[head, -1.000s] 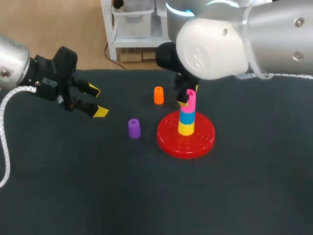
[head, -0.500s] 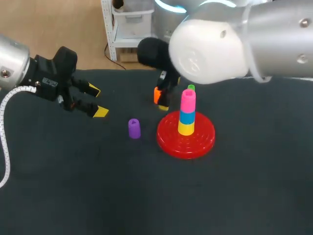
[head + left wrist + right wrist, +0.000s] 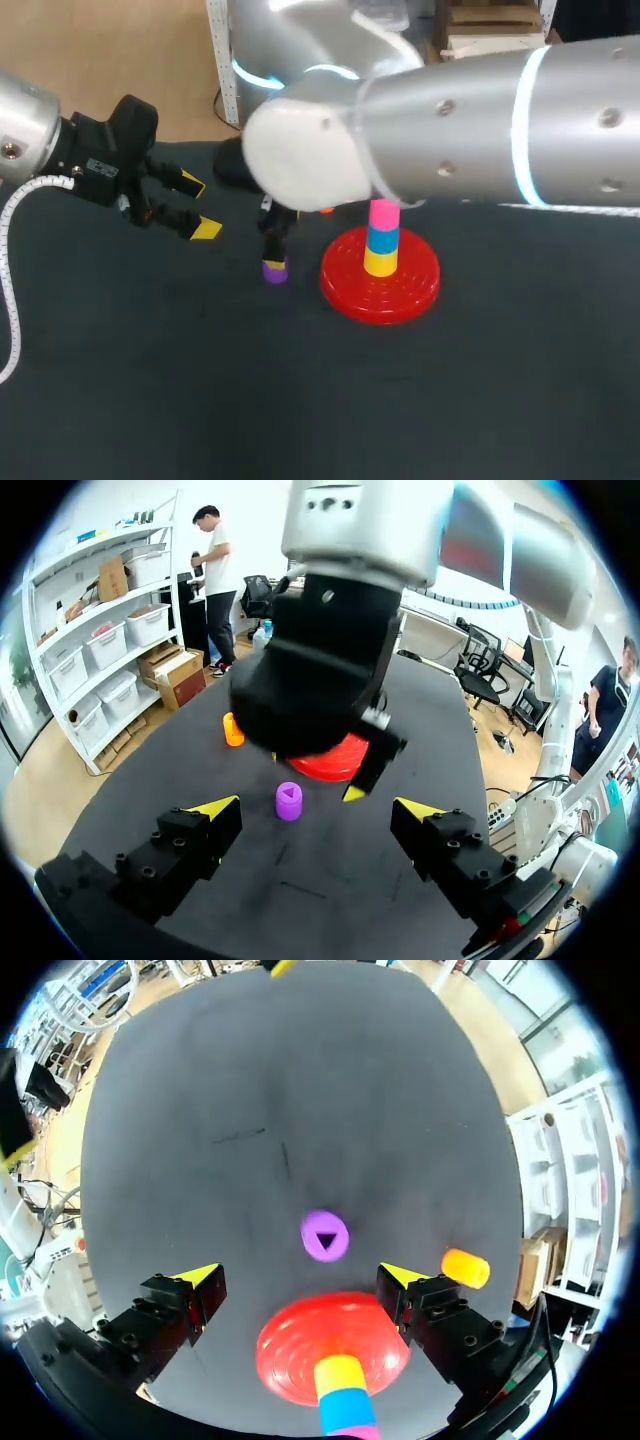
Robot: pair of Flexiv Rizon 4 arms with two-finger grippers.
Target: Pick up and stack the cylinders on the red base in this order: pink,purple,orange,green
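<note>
Presently, my left hand (image 3: 198, 207) hangs over the left part of the surface (image 3: 200, 380), fingers apart and holding nothing. The purple cylinder (image 3: 275, 269) lies off to its right, and in the left wrist view my right arm stands beyond the cylinder. Finding: the left hand is the farther of the two.

The purple cylinder stands upright on the surface with its long axis vertical and its open end up. It is near the left rim of the base (image 3: 380, 290) and not touching it. In the right wrist view it sits ahead of my right hand (image 3: 300, 1278), close to the line midway between the fingers and a little toward the finger on the orange side. That hand's fingers are spread wide and touch nothing. In the head view the right hand is over the cylinder, and the arm covers most of it.

Judgement: the right hand is the nearer and is almost lined up. The next move calls for a straight descent along the cylinder's vertical axis, one finger passing each side, then closing. The spread looks ample.

The orange cylinder (image 3: 466, 1267) sits beyond one right finger, apart from the purple and, in my view, clear of the grasp.

The base carries yellow, blue and the pink cylinder (image 3: 383, 212), pink on top. Purple is due next.
</note>
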